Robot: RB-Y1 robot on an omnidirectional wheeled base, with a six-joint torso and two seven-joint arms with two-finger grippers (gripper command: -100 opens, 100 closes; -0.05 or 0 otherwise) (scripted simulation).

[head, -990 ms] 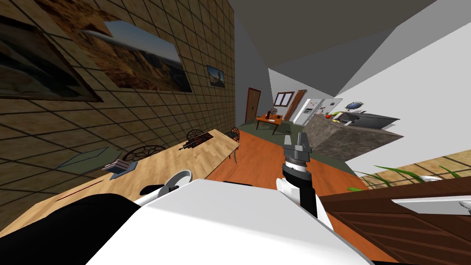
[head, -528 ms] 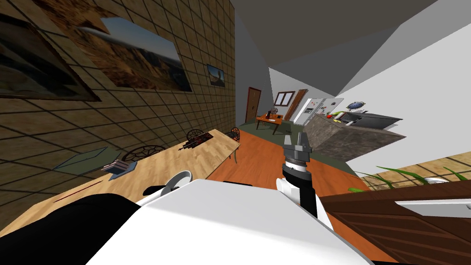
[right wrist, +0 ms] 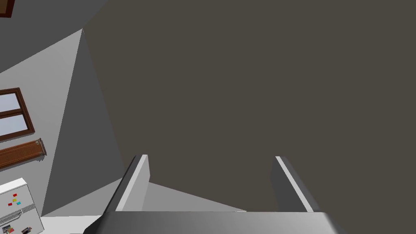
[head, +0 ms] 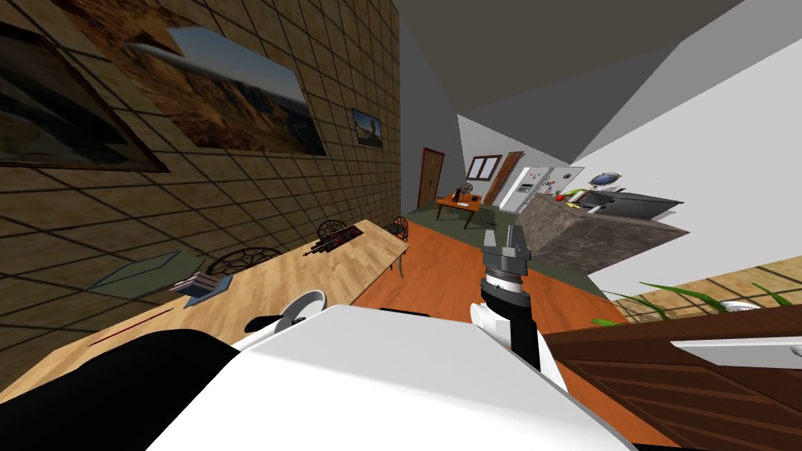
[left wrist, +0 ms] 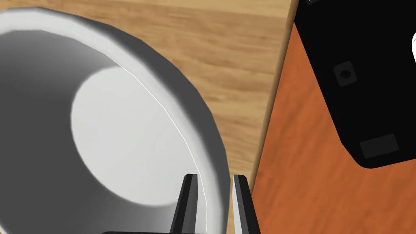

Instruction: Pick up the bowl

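Note:
A white bowl (head: pixel 307 304) stands near the front edge of the long light-wood table (head: pixel 313 270), just left of my chest. In the left wrist view the bowl (left wrist: pixel 122 134) is close up and my left gripper (left wrist: pixel 215 177) is shut on its rim. One finger (left wrist: pixel 189 199) is inside the bowl and the other stands outside, by the table's edge (left wrist: pixel 260 134). My right gripper (head: pixel 505 232) is raised over the orange floor, away from the table. Its fingers (right wrist: pixel 134 183) stand open with nothing between them.
Further along the table lie a small stack of books (head: pixel 202 283) and a dark object (head: pixel 335 237), with dark chairs (head: pixel 247 258) on the wall side. Orange floor (head: pixel 438 274) runs on the right of the table. A stone counter (head: pixel 595 235) and a dark wooden cabinet (head: pixel 689 376) stand at the right.
My head camera has shifted very slightly. My left arm has moved slightly at the bowl, but neither my right arm nor the bowl has visibly moved in the head view.

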